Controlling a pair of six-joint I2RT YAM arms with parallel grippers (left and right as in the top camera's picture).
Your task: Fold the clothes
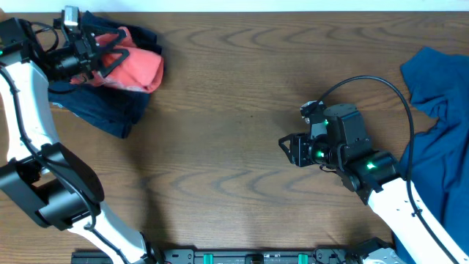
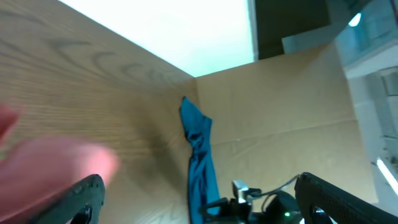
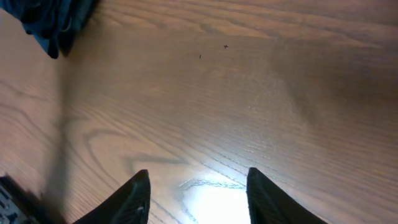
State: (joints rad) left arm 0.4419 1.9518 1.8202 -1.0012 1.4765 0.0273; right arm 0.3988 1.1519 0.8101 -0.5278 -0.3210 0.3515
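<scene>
The wooden table (image 1: 234,95) is bare across its middle, and that is the ground to fold on. No garment is spread out there yet. The biggest piece, a blue garment (image 1: 440,125), lies crumpled at the right edge beside the right arm and partly runs out of the overhead view. At the far left corner a dark navy garment (image 1: 110,110) lies rumpled, with a smaller coral garment (image 1: 143,70) bunched on top of it. The left gripper (image 1: 116,51) sits right over the coral cloth with its fingers spread wide. Its wrist camera shows a pink blur beside one finger but nothing pinched between them. The right gripper (image 1: 287,150) hovers over bare wood near the middle, its fingers also apart and empty.

The step in hand looks like taking the coral piece off the pile. To do it well, the left fingers should stay wide open, not close again, so that the cloth comes free. They should stay high so the navy cloth below is not caught. Then the next piece should be drawn toward the open middle, where the right gripper can take an opposite corner. Whether the fingers are fully clear is hard to tell, because the arm hides part of the cloth.
</scene>
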